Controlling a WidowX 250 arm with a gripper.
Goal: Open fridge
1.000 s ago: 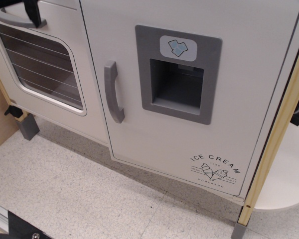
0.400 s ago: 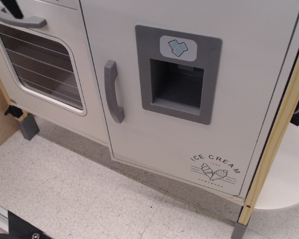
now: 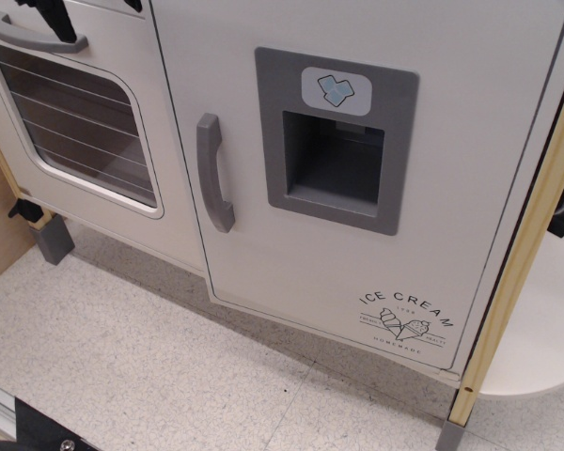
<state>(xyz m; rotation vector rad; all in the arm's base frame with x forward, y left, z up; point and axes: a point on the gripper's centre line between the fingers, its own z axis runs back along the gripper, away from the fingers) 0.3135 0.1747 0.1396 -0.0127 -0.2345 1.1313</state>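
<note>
The white fridge door (image 3: 357,235) fills the middle of the view. It has a curved grey vertical handle (image 3: 213,174) at its left edge, a grey recessed ice-dispenser panel (image 3: 336,139) and an "ICE CREAM" print (image 3: 406,318) at the lower right. The door lies flat against the cabinet. Only two black fingertips (image 3: 54,21) of my gripper (image 3: 92,14) show, at the top left edge over the oven door, up and left of the fridge handle. They stand apart, hold nothing and do not touch the fridge.
A smaller white oven door (image 3: 70,117) with a wire-rack window and a horizontal grey handle (image 3: 33,39) is at the left. A wooden post (image 3: 522,254) borders the fridge on the right, with a white round shelf (image 3: 540,329) beyond. Speckled floor (image 3: 150,376) lies below.
The black fingertips have shifted to the right along the top edge, from over the oven's left side towards the fridge. The fridge door has not moved.
</note>
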